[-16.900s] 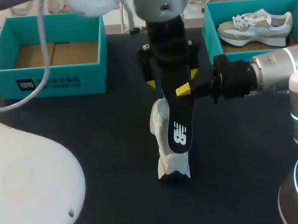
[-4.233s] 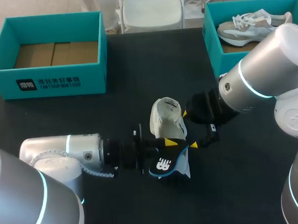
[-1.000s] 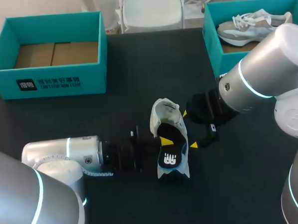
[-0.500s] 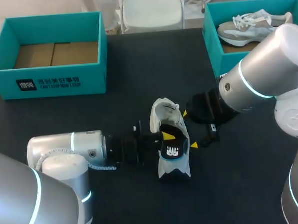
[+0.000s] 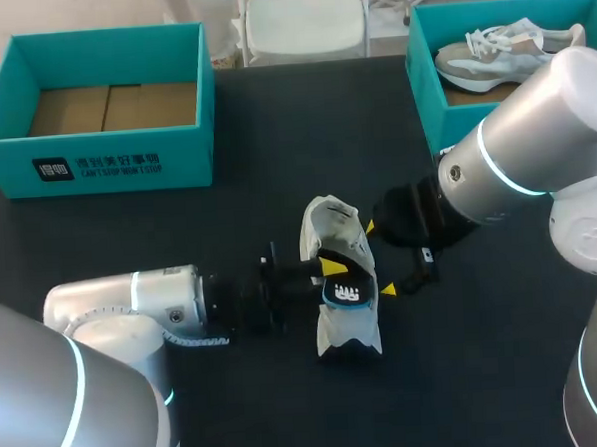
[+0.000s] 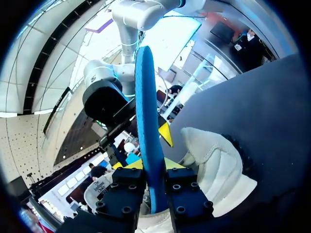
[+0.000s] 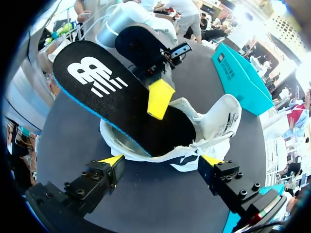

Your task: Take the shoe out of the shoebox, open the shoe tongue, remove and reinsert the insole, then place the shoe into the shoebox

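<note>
The left fingers [image 6: 174, 164] are pinched shut on the insole [image 7: 121, 104] about midway along. Its logo end sticks up and its far end is tucked inside the shoe [image 5: 341, 331]. The right fingers [image 7: 112, 160] are spread wide, tips against the shoe's side, gripping nothing. The shoe sits mid-counter [image 5: 228, 217], between the two arms. To my eye the insole wants sliding in low and flat against the sole. The right arm should brace the shoe so it doesn't skid. A buckled insole or a snagged tongue looks like the risk.
</note>
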You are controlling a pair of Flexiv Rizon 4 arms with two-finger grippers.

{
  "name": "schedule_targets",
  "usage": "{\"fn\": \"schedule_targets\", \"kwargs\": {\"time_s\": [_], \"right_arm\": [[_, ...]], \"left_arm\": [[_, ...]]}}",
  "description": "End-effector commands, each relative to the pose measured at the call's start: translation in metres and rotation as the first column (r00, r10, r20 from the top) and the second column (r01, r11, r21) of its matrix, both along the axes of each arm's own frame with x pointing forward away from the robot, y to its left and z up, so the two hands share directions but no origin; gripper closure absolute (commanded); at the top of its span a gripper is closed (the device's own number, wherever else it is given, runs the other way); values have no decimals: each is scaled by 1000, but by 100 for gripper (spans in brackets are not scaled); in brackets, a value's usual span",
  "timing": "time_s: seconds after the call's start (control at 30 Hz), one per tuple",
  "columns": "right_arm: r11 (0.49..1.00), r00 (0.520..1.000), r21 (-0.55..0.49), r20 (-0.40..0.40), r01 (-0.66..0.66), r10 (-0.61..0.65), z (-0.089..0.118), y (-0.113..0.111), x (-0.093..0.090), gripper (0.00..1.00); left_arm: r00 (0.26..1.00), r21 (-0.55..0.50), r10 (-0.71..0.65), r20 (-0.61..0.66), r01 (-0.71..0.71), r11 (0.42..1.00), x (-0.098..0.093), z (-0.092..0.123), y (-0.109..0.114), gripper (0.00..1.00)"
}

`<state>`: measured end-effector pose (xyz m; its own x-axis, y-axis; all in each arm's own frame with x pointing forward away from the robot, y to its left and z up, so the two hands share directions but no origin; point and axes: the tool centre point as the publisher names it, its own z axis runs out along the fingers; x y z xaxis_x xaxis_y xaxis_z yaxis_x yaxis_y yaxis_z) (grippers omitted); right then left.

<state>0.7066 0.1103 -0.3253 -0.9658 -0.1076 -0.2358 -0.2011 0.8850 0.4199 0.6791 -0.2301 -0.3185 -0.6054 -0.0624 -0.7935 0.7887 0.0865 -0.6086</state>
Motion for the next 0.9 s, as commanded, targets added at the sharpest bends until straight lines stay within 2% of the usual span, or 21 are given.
{"fn": "schedule_targets", "kwargs": {"time_s": [0.03,0.13,0.17,0.2,0.47,0.7,0.9], "right_arm": [[1000,1000,-1,3,2,-2,-2,1,-1,0],[1000,1000,-1,3,2,-2,-2,1,-1,0],[1000,1000,-1,3,2,-2,-2,1,-1,0],[1000,1000,-1,3,2,-2,-2,1,-1,0],[1000,1000,-1,3,2,-2,-2,1,-1,0],[1000,1000,-1,3,2,-2,-2,1,-1,0],[1000,1000,-1,3,2,-2,-2,1,-1,0]], "left_arm": [[1000,-16,9,3,-9,1000,-11,4,9,79],[1000,-20,13,2,-12,1000,-12,3,11,84],[1000,-16,13,0,-13,1000,-12,0,10,89],[1000,-7,11,-3,-11,1000,-11,-3,9,100],[1000,51,5,21,-6,999,7,-27,2,100],[999,70,26,24,-28,997,24,-35,5,100],[999,72,39,10,-39,997,20,-36,9,100]]}}
